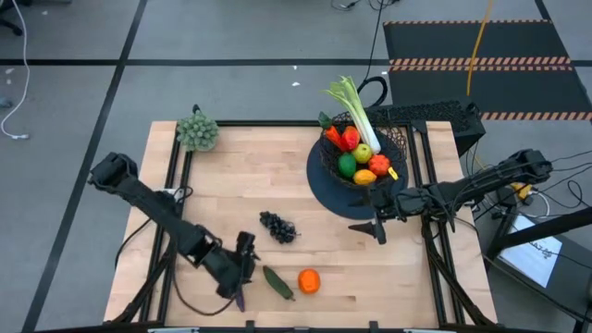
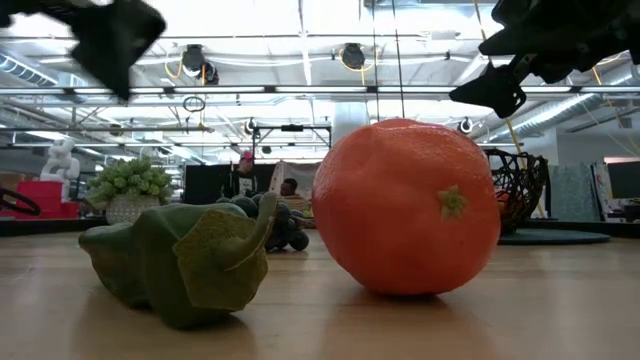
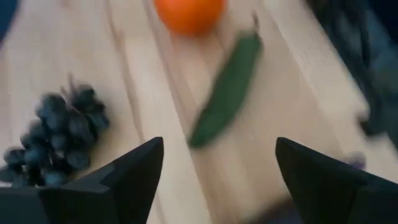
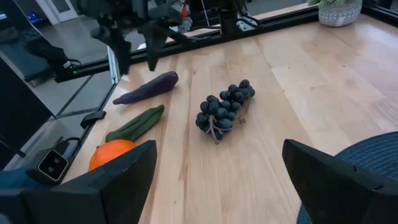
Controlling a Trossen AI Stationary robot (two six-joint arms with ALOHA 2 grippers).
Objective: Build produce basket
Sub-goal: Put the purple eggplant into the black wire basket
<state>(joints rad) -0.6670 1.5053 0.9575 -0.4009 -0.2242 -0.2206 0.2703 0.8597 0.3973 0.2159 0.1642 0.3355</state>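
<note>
Left fingers (image 3: 217, 180) spread, empty | cucumber (image 3: 227, 90) just ahead, grapes (image 3: 59, 134) beside

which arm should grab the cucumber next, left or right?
Left. Its open claw hangs just beside the cucumber, with the eggplant and orange close by. The right claw, also open and empty, sits over by the basket.

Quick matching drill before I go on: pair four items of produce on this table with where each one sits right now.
Things:
1. leek
2. grapes
3. orange
4. eggplant

Places:
A. table middle, alone
B. near front edge, beside the cucumber
C. standing in the basket
D. on the table under the left pincer

Pairs: 1-C, 2-A, 3-B, 4-D
</note>
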